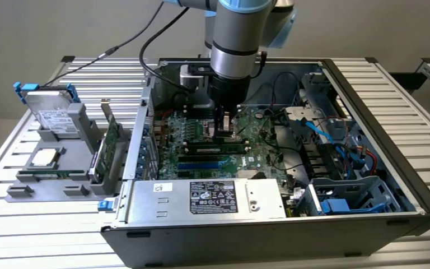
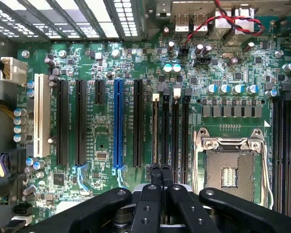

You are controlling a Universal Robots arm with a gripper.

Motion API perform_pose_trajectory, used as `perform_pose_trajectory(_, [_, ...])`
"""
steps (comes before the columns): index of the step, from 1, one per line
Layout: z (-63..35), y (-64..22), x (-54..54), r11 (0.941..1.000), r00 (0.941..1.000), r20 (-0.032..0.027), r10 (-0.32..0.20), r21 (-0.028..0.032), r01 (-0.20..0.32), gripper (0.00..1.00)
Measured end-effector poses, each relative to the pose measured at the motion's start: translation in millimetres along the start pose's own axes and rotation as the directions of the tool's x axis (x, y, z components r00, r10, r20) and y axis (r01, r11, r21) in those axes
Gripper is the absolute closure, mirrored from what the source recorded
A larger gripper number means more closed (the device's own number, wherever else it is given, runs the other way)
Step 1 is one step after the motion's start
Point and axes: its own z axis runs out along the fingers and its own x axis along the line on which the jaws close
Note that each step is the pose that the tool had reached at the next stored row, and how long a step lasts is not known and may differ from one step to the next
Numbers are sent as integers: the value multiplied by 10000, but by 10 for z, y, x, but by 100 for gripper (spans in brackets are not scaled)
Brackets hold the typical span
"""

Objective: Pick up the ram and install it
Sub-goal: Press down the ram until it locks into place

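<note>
Below, motherboard (image 2: 136, 73), blue slot (image 2: 118, 126), closed hand (image 2: 161, 171), empty socket (image 2: 230, 170)

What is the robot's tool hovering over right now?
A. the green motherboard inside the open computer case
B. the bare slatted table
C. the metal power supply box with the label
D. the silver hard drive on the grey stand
A: in the exterior view the tool hangs inside the open computer case, and the wrist view shows its shut fingers just above the green motherboard.
</note>
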Motion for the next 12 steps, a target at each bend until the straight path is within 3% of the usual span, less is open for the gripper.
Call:
perform_pose_trajectory(6, [0, 0, 0, 9957, 9956, 74, 931, -47, -931, 90])
perform_pose_trajectory(12, [0, 0, 0, 9826, 9825, 143, 1858, -100, -1857, 90])
